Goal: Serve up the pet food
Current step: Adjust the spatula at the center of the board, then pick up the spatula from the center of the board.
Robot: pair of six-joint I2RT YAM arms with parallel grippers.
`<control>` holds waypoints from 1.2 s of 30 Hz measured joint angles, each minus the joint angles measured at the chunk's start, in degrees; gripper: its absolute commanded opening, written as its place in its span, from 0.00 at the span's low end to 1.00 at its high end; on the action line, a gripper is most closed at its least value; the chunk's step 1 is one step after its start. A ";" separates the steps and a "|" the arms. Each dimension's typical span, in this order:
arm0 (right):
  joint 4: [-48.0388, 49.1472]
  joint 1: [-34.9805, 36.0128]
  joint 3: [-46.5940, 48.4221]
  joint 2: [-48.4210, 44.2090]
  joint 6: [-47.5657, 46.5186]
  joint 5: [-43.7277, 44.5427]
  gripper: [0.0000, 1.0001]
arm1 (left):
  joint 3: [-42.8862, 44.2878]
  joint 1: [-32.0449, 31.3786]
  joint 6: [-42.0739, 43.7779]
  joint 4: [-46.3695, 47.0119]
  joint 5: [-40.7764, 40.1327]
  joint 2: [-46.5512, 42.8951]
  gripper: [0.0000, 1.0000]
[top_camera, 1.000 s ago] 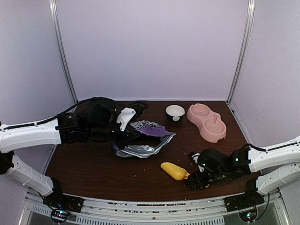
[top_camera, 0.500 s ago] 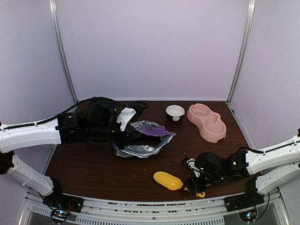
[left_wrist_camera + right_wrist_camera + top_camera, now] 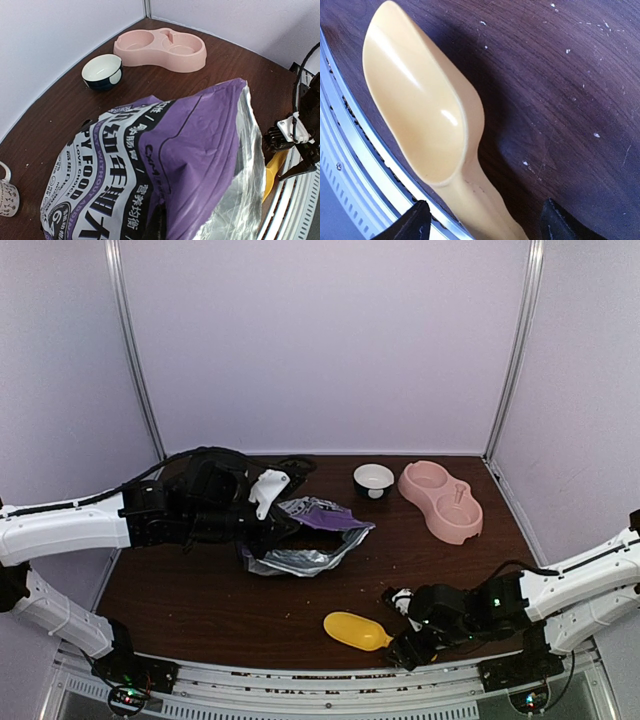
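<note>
At near desk (image 3: 200,600) edge your right fingers (image 3: 415,225) straddle scoop (image 3: 420,100) handle, spread, unclamped; bowl points left along edge; left fingers: can't tell.

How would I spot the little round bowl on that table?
Go to the back of the brown table, right of the crumpled purple bag. Just left of the pink double bowl sits the small bowl. It is single and round, white inside and dark outside, unlike its pink two-basin neighbour.
</note>
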 measured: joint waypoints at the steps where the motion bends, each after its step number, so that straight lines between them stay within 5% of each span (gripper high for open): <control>1: 0.00 0.44 -0.02 0.13 0.09 0.42 0.78 | 0.00 0.00 0.00 0.00 0.00 0.00 0.00; 15: 0.74 3.48 -2.45 0.37 1.60 3.85 0.80 | 0.00 0.00 0.00 0.00 0.00 0.00 0.00; 36: 0.17 10.29 0.17 6.75 9.53 13.68 0.36 | 0.00 0.00 0.00 -0.02 0.00 0.04 0.00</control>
